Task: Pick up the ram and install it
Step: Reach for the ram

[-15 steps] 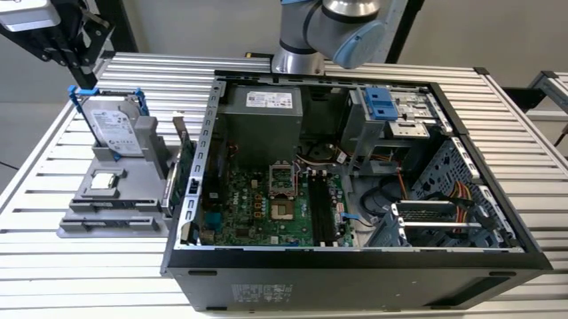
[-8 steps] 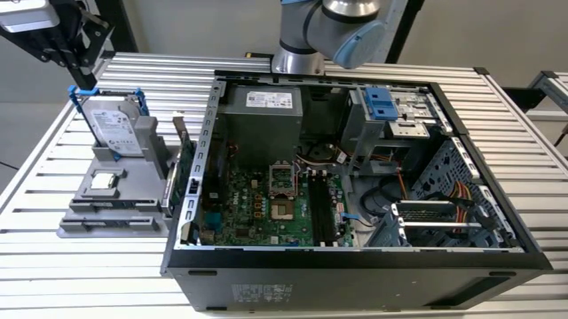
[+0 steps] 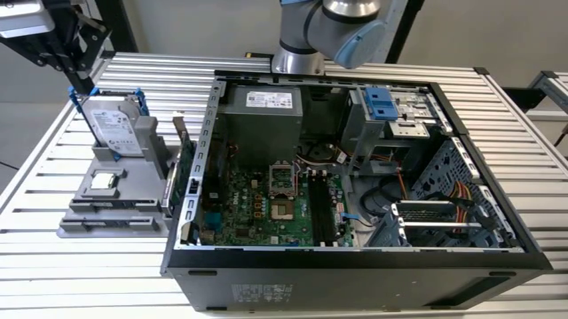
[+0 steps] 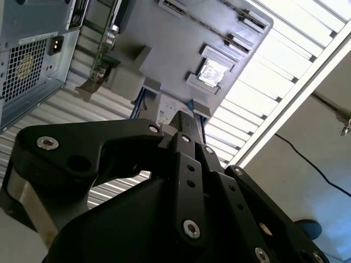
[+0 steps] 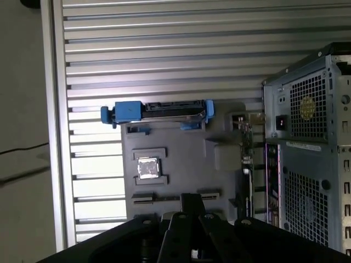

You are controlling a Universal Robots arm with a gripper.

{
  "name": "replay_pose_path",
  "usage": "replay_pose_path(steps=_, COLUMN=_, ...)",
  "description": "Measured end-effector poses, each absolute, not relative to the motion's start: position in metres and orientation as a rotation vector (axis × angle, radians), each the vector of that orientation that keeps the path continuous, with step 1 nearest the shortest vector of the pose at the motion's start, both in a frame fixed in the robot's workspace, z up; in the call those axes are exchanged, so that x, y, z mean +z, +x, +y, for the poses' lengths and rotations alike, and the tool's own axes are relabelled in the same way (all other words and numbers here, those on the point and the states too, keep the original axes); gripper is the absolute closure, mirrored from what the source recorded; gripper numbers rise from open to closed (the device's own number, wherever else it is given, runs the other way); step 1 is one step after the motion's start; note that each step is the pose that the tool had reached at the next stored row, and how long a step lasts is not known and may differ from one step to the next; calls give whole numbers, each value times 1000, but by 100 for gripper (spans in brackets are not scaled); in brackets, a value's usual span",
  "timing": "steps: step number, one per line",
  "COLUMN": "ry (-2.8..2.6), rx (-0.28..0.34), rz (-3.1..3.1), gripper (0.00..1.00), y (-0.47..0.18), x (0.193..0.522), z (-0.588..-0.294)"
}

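Observation:
My black gripper (image 3: 85,84) hangs at the exterior view's far left, above the grey parts holder (image 3: 89,226) that lies beside the open computer case (image 3: 355,259). Its fingers are pressed together with nothing between them in both wrist views (image 4: 185,121) (image 5: 190,200). They point down at the back of the holder (image 5: 164,137). The ram is hidden from me. The motherboard (image 3: 266,206) lies inside the case with its long black slots (image 3: 318,206) towards the middle.
On the holder stand a silver hard drive with a blue handle (image 3: 114,126) (image 5: 159,111), a square chip (image 3: 105,179) (image 5: 147,167) and a green expansion card (image 3: 185,174) against the case wall. The slatted metal table (image 3: 71,266) surrounds everything. The arm's base (image 3: 306,40) rises behind the case.

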State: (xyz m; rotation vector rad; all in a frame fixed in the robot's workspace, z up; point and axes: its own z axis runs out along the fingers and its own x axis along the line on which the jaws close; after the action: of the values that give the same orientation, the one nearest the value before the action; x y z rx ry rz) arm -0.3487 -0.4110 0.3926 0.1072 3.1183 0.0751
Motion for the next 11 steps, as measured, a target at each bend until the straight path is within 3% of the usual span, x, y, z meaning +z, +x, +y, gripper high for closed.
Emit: replay_pose_path(steps=11, ry=107, rx=75, rz=3118, gripper=100, y=-349, x=393, z=-425)
